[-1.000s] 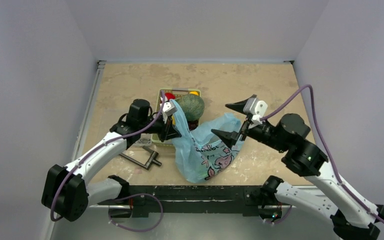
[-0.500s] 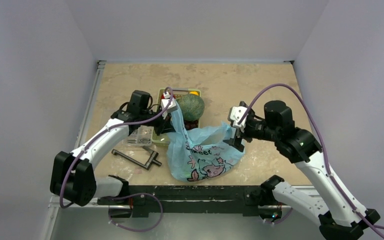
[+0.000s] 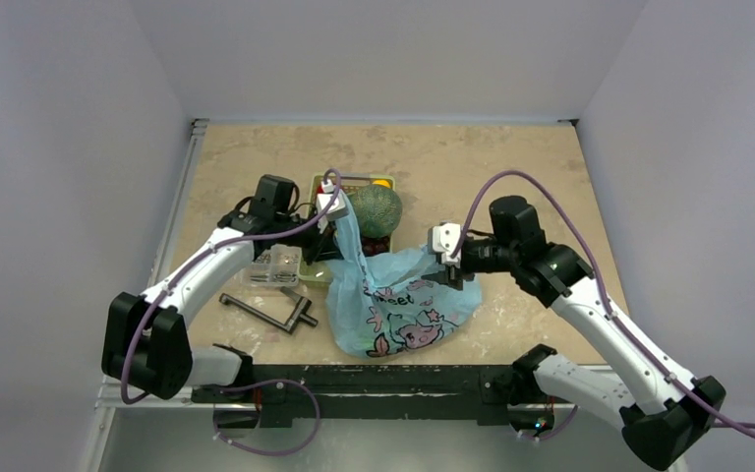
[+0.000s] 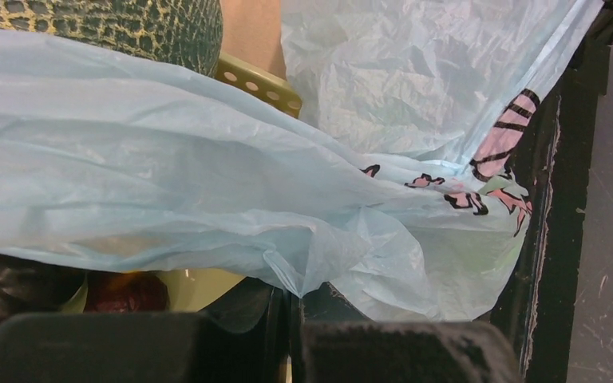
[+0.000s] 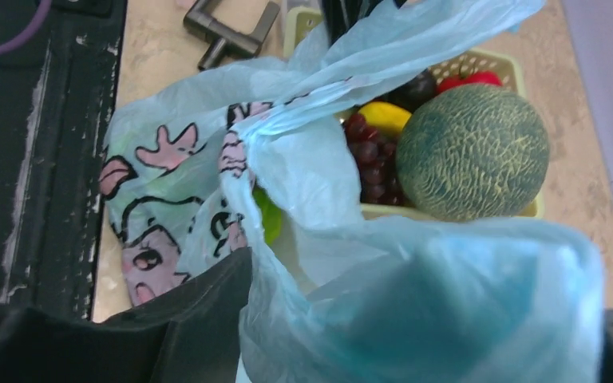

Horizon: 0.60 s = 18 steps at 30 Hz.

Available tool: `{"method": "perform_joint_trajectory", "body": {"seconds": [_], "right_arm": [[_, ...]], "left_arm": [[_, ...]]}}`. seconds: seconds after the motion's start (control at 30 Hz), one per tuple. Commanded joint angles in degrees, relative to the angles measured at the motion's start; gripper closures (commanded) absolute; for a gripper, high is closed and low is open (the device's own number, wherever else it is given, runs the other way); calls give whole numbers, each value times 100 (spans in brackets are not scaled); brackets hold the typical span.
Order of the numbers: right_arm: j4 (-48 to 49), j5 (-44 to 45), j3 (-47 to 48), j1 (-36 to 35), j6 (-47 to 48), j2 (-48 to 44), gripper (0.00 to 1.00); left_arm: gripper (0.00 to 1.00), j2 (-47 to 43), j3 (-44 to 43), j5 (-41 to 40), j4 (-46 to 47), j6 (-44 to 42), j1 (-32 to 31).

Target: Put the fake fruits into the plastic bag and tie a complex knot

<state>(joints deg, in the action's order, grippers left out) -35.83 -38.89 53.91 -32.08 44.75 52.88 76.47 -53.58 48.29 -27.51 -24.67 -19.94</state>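
The light-blue plastic bag (image 3: 398, 307) lies at the table's near middle, its mouth stretched between both grippers. My left gripper (image 3: 335, 218) is shut on the bag's left handle; the film is pinched between its fingers (image 4: 295, 291). My right gripper (image 3: 449, 264) stands open at the bag's right edge, with the film bunched between its fingers and draped over one of them (image 5: 423, 307). A green piece (image 5: 267, 217) shows inside the bag. The melon (image 3: 375, 209), grapes (image 5: 367, 155), banana (image 5: 383, 116) and a red fruit (image 5: 471, 80) sit in the green basket (image 3: 326, 183). No knot shows.
A clear plastic box (image 3: 273, 265) stands left of the bag, under my left arm. A dark metal tool (image 3: 270, 313) lies in front of it. The black rail (image 3: 383, 379) runs along the near table edge, close to the bag's bottom.
My right gripper came down onto the bag's right edge, jaws narrowing. The bag spread wider and lower. My left gripper shifted slightly back, still holding the handle.
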Motion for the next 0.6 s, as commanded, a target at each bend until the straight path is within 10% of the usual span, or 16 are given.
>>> {"method": "perform_joint_trajectory", "body": {"seconds": [0.0,0.1,0.37,0.57], "right_arm": [[1271,-463,180,24,-681,282,68],[1511,-345,164,22,-1203,369,100],[2298,1016,-91,19,-3615,654,100],[2241,923,-111,20,-3763,820,100]], "left_arm": [[100,-426,20,146,326,-18,50],[100,-809,306,-142,717,224,48],[100,-1760,1146,-1384,1007,639,-299],[35,-2753,1163,-676,377,773,321]]}}
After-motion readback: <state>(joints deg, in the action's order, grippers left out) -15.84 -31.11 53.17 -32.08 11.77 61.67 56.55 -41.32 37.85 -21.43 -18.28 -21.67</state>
